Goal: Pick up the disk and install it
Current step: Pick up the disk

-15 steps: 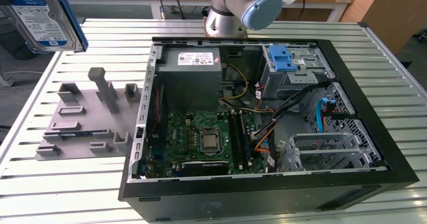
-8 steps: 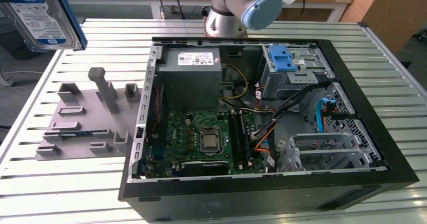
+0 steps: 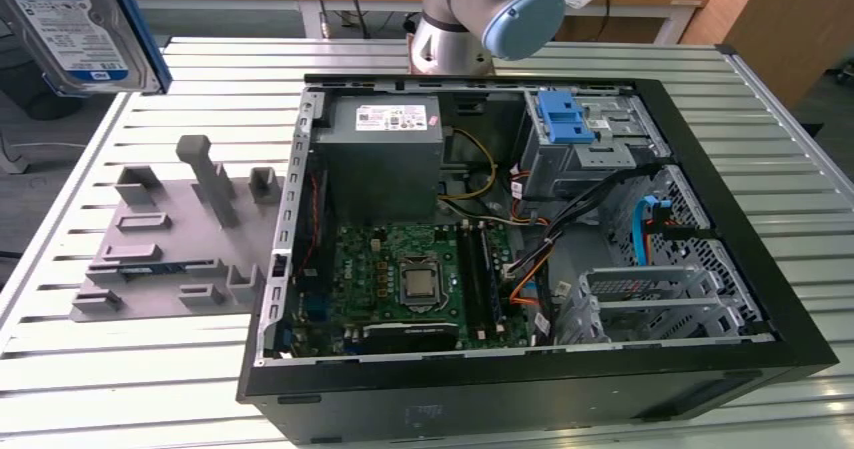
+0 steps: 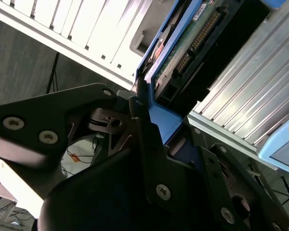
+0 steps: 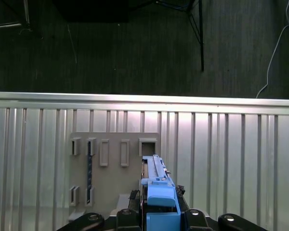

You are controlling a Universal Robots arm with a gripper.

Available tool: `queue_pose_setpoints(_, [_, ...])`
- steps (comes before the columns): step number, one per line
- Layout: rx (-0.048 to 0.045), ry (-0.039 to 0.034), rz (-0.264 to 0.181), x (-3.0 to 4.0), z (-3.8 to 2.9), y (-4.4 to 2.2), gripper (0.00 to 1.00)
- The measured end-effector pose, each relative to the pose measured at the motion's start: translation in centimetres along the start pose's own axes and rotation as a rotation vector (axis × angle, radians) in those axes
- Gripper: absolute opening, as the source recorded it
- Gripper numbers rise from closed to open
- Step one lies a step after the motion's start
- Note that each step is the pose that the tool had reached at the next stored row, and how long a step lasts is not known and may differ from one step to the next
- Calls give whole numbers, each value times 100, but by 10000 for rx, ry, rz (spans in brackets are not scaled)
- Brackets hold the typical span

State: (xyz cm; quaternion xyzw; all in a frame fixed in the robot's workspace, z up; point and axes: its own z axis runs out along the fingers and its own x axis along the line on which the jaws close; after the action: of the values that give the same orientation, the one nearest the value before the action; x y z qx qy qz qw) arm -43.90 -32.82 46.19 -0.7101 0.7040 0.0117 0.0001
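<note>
The disk (image 3: 74, 29), a silver hard drive with a white-and-blue label and a blue carrier frame, hangs high in the air at the exterior view's upper left, above the table's corner. In both wrist views my gripper (image 4: 156, 130) is shut on the blue frame of the disk (image 4: 183, 48), with black fingers (image 4: 149, 159) pressed on either side. The disk (image 5: 158, 192) stands on edge between the gripper (image 5: 159, 219) jaws, above the grey holder plate (image 5: 111, 183).
An open black computer case (image 3: 747, 219) lies on the slatted metal table (image 3: 134, 389), holding a grey power supply (image 3: 387, 149), a motherboard (image 3: 414, 279) and a blue-latched drive bay (image 3: 561, 119). The grey holder plate (image 3: 160, 259) with upright pegs lies beside it. The arm's base (image 3: 467, 19) stands behind.
</note>
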Motion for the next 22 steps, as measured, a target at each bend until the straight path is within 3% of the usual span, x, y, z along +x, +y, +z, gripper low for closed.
queue_pose_setpoints(22, [0,0,0,-3,-204,3,36])
